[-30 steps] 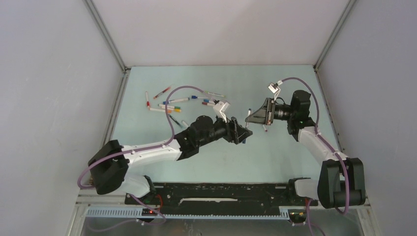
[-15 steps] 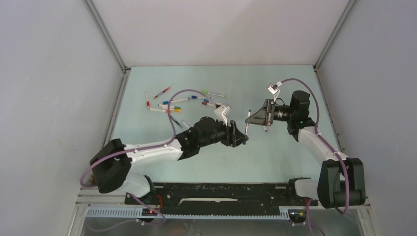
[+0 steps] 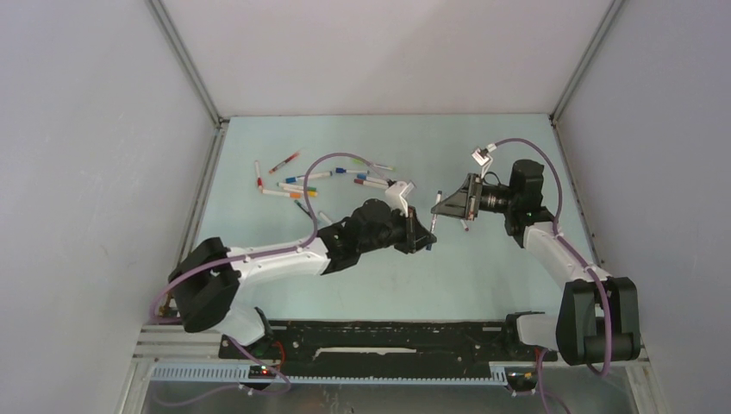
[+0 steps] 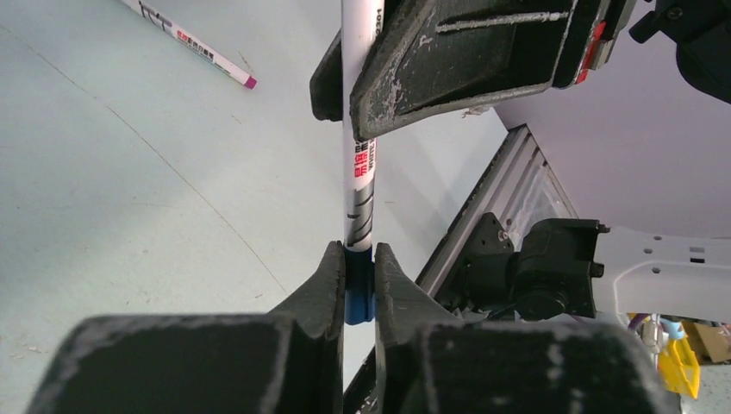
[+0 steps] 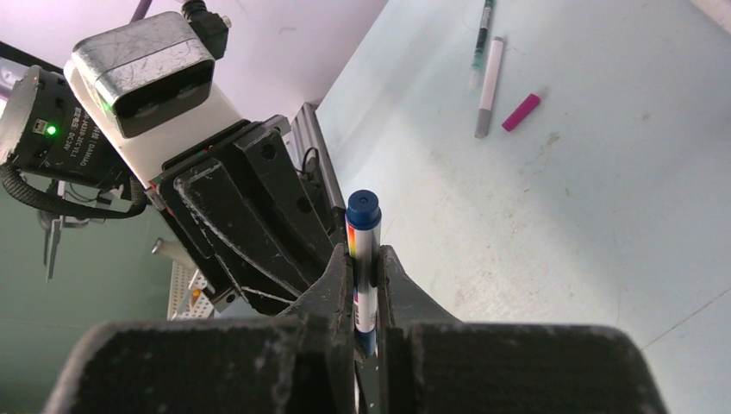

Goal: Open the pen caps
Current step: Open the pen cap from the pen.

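Mid-table (image 3: 483, 276), L hand (image 4: 359, 263) on cap (image 4: 358, 302), R hand (image 5: 366, 267) on pen (image 4: 359, 172)

Pale blue-green table (image 3: 483, 276). A loose scatter of white-barrelled pens (image 3: 293, 185) lies at ten to eleven o'clock. At three o'clock, another white pen (image 5: 489, 86) with a magenta end lies on the table.

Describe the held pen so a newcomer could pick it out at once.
Look above the middle of the pale green table. A white-barrelled pen is held in the air there: right gripper on its barrel, left gripper pinching its blue cap. All other pens lie on the table.
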Controlling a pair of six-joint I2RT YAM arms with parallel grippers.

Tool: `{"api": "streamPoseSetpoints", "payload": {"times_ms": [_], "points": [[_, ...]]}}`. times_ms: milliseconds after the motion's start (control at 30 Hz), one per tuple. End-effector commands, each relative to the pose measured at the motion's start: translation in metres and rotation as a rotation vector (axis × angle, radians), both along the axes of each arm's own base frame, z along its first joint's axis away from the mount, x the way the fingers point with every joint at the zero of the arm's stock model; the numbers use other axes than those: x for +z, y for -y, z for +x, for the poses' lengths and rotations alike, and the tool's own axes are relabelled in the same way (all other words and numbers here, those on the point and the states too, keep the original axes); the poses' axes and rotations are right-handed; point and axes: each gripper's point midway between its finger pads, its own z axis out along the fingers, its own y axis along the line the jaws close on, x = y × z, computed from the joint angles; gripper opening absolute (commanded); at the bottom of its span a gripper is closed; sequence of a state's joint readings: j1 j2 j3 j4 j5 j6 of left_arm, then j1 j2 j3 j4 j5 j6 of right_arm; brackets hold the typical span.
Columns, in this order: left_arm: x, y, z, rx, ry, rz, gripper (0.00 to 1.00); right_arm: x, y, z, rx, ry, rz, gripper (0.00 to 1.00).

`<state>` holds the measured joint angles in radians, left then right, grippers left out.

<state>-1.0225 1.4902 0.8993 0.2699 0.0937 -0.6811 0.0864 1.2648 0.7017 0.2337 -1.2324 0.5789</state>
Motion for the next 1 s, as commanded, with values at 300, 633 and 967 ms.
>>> {"api": "streamPoseSetpoints", "payload": {"times_ms": [300, 633, 967], "points": [[-0.027, 0.024, -0.014, -0.111, -0.099, 0.041, 0.00, 0.033, 0.023, 0.052, -0.183, 0.129, -0.019, 0.00], [-0.071, 0.017, -0.038, -0.164, -0.170, 0.126, 0.00, 0.076, 0.052, 0.097, -0.331, 0.192, -0.008, 0.00], [-0.067, -0.011, -0.021, -0.017, -0.097, 0.183, 0.00, 0.029, 0.062, 0.082, -0.286, 0.227, -0.125, 0.00]]}}
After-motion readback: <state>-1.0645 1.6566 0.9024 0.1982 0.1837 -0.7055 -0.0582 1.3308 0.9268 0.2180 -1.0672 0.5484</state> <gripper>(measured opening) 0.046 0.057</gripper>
